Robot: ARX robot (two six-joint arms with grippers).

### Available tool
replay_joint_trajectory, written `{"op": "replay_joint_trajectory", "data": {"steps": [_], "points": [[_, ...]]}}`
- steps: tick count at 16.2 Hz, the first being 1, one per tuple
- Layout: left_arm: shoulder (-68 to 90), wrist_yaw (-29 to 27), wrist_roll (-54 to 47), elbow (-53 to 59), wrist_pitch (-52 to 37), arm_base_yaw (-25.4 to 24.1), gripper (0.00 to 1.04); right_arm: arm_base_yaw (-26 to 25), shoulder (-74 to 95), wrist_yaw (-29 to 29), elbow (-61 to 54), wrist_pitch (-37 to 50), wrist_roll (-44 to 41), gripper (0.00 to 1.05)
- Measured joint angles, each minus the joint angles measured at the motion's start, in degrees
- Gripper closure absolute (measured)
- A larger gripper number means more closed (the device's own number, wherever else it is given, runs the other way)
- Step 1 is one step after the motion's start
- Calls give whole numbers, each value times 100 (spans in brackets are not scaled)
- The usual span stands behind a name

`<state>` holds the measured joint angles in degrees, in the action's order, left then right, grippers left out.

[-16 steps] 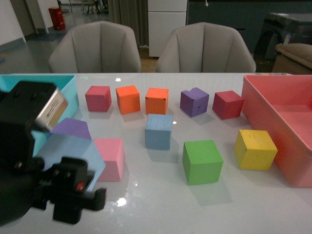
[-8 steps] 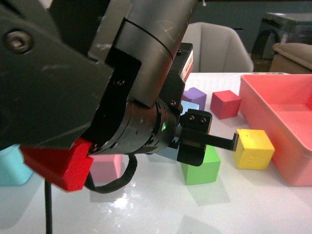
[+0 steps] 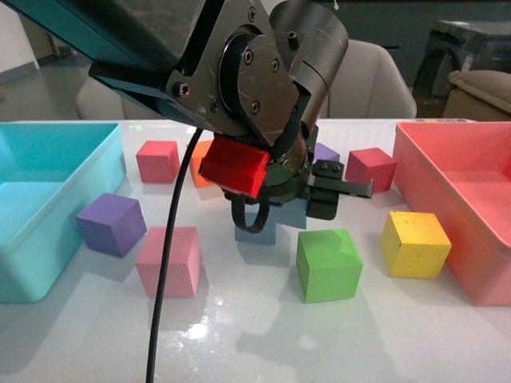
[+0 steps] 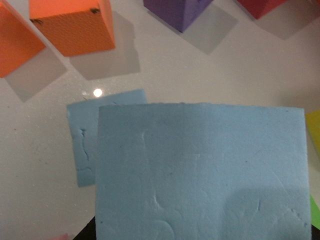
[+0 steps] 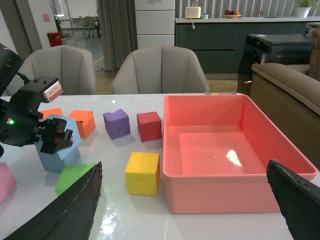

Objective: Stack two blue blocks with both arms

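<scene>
My left gripper [image 3: 343, 191] is shut on the paler blue block [image 4: 200, 170], which fills most of the left wrist view. The steel-blue block [image 4: 82, 135] sits on the white table below it, offset to one side and partly covered. In the front view the bulky left arm hides most of the steel-blue block [image 3: 255, 233] at the table's middle. In the right wrist view the left gripper [image 5: 52, 137] holds the pale block [image 5: 67, 131] tilted, just above the steel-blue one [image 5: 52, 161]. My right gripper [image 5: 180, 210] is open and empty, well above the table's near right side.
A turquoise bin [image 3: 48, 136] stands at left and a pink bin [image 3: 447, 159] at right. Green [image 3: 329, 263], yellow [image 3: 415, 243], pink [image 3: 169, 261] and purple [image 3: 112, 223] cubes lie around the middle. Red, orange and purple cubes line the back.
The left arm has swung from the near left up and over to the table's middle, carrying the pale blue block to just above the steel-blue block.
</scene>
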<state>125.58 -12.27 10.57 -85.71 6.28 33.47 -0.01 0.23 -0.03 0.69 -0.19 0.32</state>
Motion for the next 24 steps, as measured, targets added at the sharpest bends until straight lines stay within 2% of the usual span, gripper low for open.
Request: {"op": "replay_joint_trajectory", "data": {"steps": [7, 12, 13, 17, 18, 19, 24], "points": [[612, 92, 302, -807, 297, -577, 57, 0, 0, 2, 0, -2, 0, 6], [719, 138, 426, -920, 313, -562, 57, 0, 0, 2, 0, 0, 0, 6], [726, 136, 439, -920, 317, -551, 55, 0, 0, 0, 0, 0, 0, 6], [748, 131, 391, -922, 254, -549, 10, 0, 0, 2, 0, 0, 0, 6], [748, 90, 328, -922, 205, -549, 5, 0, 0, 2, 0, 0, 0, 6], [748, 48, 284, -922, 168, -549, 8, 0, 0, 0, 0, 0, 0, 6], [323, 42, 225, -697, -46, -487, 7, 0, 0, 2, 0, 0, 0, 6]]}}
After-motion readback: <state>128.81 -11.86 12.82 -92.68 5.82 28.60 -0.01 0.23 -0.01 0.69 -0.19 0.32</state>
